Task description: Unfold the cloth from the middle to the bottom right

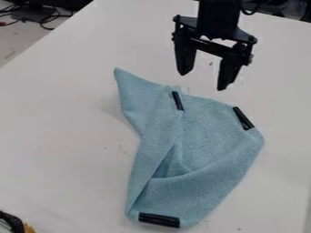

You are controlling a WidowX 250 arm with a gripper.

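White table (61, 136), flat top, L edge running on a slant toward the top of the view. Lt-blue cloth (206, 182) lies on it, approx. mid-table, part folded & rumpled: one pointed corner out to upper L, long fold down the L side, lower R part lapped up w/ a small hollow in the ctr. Three blk strips on the cloth: one nr top ctr (177, 101), one at upper R edge (243, 118), one along btm edge (159, 220). Few faint specks on the tabletop nr the cloth.
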